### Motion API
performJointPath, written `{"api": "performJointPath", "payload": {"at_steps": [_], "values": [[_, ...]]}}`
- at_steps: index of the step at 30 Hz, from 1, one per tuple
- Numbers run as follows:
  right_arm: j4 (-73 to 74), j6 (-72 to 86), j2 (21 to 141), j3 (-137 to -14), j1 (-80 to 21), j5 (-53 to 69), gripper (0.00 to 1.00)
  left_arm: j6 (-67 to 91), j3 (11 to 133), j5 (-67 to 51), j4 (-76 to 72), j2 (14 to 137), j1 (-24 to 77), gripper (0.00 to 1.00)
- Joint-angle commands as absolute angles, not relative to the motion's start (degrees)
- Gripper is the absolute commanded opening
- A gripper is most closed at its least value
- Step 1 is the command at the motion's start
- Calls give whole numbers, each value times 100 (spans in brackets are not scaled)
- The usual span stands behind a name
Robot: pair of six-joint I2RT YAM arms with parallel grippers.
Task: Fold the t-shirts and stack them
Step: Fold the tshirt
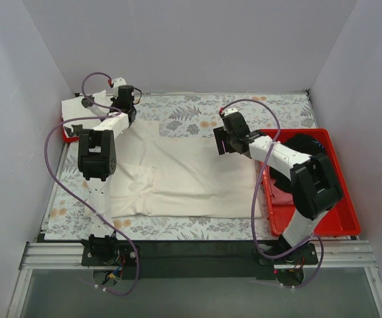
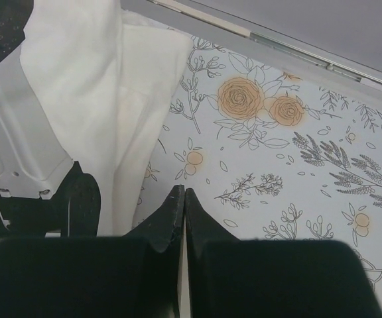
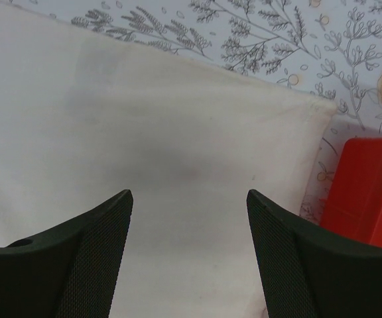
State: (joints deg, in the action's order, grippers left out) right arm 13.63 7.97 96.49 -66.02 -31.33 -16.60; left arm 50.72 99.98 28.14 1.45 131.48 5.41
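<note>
One tee (image 1: 184,175) lies flat, long axis side to side. Directly over its cloth hangs the right gripper (image 3: 190,195), wide open, empty, the nearer hand; the left gripper (image 2: 180,192), pinched shut on nothing, has the tee's edge just beside it.

The cream t-shirt (image 1: 191,172) covers the middle of the table (image 1: 178,228). Bare table lies open along the far edge between the left arm (image 1: 97,156) and the right arm (image 1: 280,154), and in a strip along the near edge. A big red tray (image 1: 342,211) blocks the right edge, a small red tray (image 1: 65,135) the far left corner. The left arm hangs over the shirt's left side.
</note>
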Motion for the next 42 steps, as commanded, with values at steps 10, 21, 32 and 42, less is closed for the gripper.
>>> {"api": "performJointPath", "payload": {"at_steps": [10,21,32,42], "values": [[1740,387,11231,-8402,-2339,-2180,63,4772,10019,2962,97,12867,519,0],[1872,422,11979,-9008,-2118,-2522,62,4817,10055,2856,158,12920,519,0],[2100,404,12313,-9211,-2100,-2453,62,4781,10125,3278,229,12955,369,0],[2223,387,12507,-9307,-2109,-2417,62,4738,10151,3216,237,12990,255,0]]}}
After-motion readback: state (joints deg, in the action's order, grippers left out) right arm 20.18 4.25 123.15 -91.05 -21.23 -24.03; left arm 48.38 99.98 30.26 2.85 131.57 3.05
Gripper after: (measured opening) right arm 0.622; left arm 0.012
